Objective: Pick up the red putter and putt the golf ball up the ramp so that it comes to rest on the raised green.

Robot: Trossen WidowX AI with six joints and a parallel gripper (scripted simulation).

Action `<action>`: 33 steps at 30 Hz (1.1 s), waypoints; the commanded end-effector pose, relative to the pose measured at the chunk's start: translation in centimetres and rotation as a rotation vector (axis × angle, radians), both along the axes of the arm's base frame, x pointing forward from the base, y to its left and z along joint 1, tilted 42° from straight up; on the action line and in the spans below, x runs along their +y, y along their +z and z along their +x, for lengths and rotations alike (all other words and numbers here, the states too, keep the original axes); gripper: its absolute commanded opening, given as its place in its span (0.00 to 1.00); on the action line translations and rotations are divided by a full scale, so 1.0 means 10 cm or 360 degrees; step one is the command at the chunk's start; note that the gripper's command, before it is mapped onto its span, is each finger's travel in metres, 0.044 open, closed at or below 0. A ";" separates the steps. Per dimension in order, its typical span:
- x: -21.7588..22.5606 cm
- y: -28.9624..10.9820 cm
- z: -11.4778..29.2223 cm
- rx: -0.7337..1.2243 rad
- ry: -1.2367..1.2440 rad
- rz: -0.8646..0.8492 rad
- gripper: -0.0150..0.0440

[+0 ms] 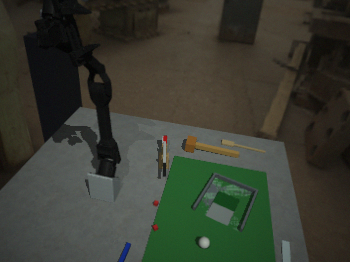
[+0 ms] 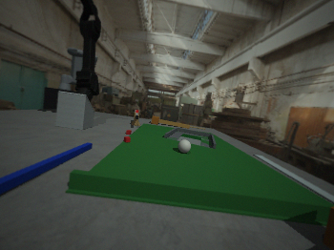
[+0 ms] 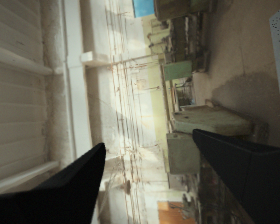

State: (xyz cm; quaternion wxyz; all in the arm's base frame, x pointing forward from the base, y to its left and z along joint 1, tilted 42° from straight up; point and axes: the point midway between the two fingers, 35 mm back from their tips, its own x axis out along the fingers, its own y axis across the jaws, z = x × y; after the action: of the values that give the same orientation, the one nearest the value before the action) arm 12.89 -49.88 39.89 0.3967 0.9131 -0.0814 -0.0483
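End effector (image 3: 150,165) wide open, holding nothing

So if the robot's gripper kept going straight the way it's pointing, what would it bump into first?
Nothing nearby, it seems. The open gripper is raised high and points out into the hall, not at the table; far off stand a wall and crates, though depth is unclear.

On the tabletop (image 1: 45,217) the putting mat (image 1: 250,212) lies right of the arm's base block (image 1: 102,187). The walled raised green (image 1: 225,202) sits on the mat, with the golf ball (image 1: 203,241) before it. The putter (image 1: 162,157) stands upright at the mat's far left corner. A mallet (image 1: 207,147) and a spatula (image 1: 242,145) lie behind the mat. Two small cubes (image 1: 155,215) rest along its left edge.
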 end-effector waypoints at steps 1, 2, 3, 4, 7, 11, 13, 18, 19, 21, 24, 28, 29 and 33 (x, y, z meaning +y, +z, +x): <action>-0.01 -0.02 0.00 0.0005 -0.0018 0.0000 0.98; -0.05 -0.06 -0.02 0.0022 -0.0070 0.0000 1.00; -0.05 -0.13 0.06 0.0053 -0.0079 -0.0045 1.00; 0.00 -0.19 0.23 0.0084 -0.0033 -0.0125 1.00; 0.22 -0.36 0.71 0.0166 0.0121 -0.0376 1.00; 0.47 -0.52 1.11 0.0223 0.0266 -0.0603 1.00; 0.63 -0.61 1.32 0.0247 0.0349 -0.0730 1.00; 1.02 -0.81 1.73 0.0281 0.0542 -0.1014 1.00; 1.10 -0.84 1.79 0.0284 0.0579 -0.1068 1.00; 1.26 -0.91 1.93 0.0286 0.0654 -0.1175 1.00; 1.53 -1.02 2.11 0.0280 0.0772 -0.1340 1.00; 1.92 -1.17 2.32 0.0251 0.0940 -0.1572 1.00; 2.02 -1.21 2.37 0.0240 0.0984 -0.1631 1.00; 2.44 -1.36 2.52 0.0178 0.1157 -0.1867 1.00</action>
State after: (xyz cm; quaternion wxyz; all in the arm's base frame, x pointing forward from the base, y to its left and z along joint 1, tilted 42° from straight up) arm 36.21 -31.00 28.39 0.7761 0.5996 0.1909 0.0423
